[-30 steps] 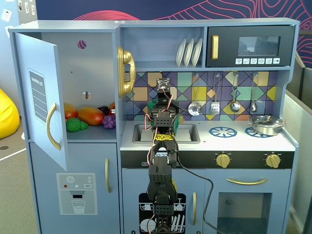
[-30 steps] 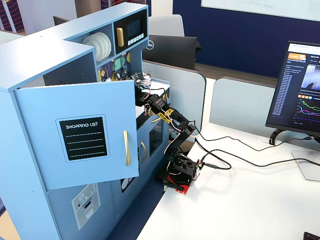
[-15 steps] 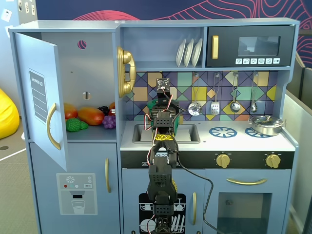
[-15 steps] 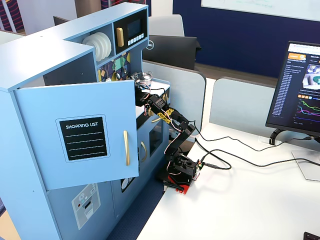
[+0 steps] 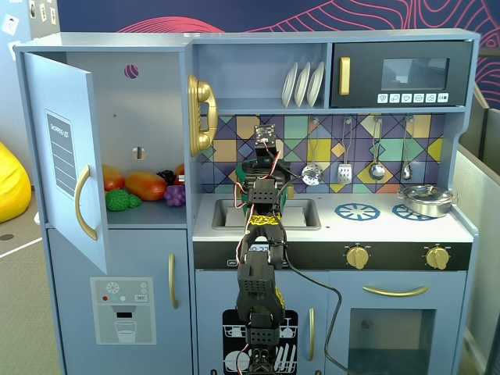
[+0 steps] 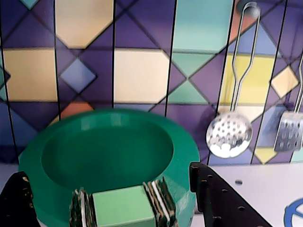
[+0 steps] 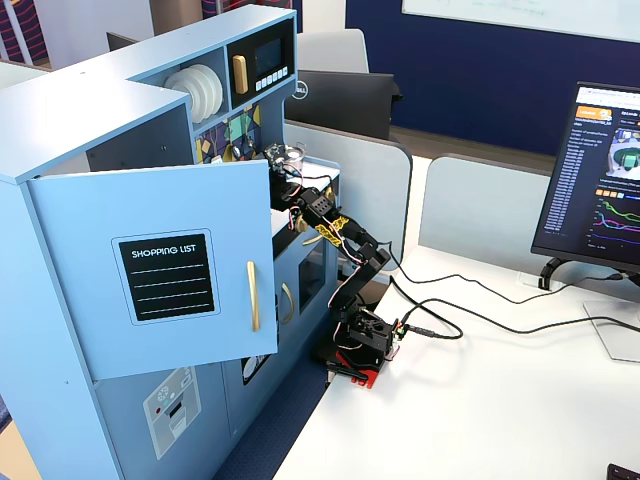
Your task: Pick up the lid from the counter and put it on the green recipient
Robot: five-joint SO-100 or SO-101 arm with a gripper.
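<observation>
The bench is a pale whitish-blue worktop spanning the middle of the toy kitchen in a fixed view. A recessed sink occupies its left portion. The green recipient stands at the rear of the bench near the sink, against the tiled backsplash; in the wrist view it is open-topped, though its exact footing is hidden. Right of the sink, a blue printed burner ring is bare. A shallow silver pot with its own lid sits on the far-right ring. To the left, a lower shelf carries toy fruit.
</observation>
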